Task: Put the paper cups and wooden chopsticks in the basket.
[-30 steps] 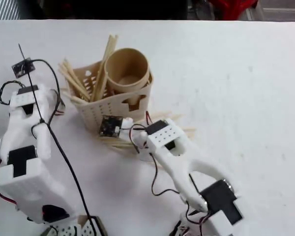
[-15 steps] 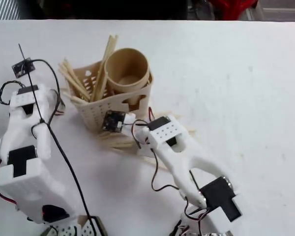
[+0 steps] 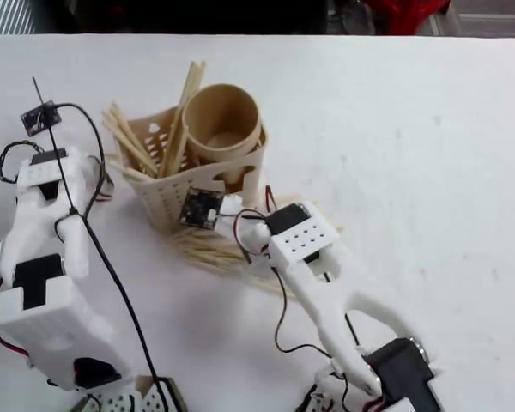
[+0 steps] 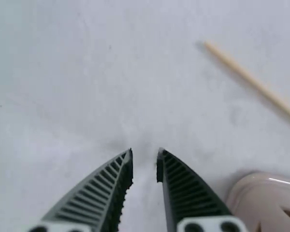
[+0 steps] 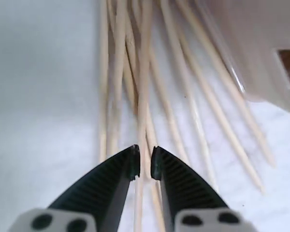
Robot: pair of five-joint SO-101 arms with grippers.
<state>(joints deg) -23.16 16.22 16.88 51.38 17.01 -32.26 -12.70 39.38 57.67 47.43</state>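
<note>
A perforated beige basket (image 3: 197, 184) stands left of the table's middle, with a tan paper cup (image 3: 227, 116) and several wooden chopsticks (image 3: 142, 142) standing in it. More loose chopsticks (image 3: 210, 251) lie fanned on the table against the basket's near side. My right arm (image 3: 300, 236) hangs over this pile. My right gripper (image 5: 144, 162) is low over the pile beside the basket's wall (image 5: 261, 43), its tips pinched around one chopstick (image 5: 145, 96). Just left of the basket, my left gripper (image 4: 144, 154) is slightly open with nothing in it over bare table, near the basket's corner (image 4: 268, 198).
One lone chopstick (image 4: 251, 79) lies on the table beyond the left gripper. The left arm (image 3: 47, 223) and its black cable (image 3: 103, 249) take up the left edge. The table's right half and far side are open white surface.
The right arm has swung to the right, uncovering more of the loose chopstick pile. The left arm has kept still.
</note>
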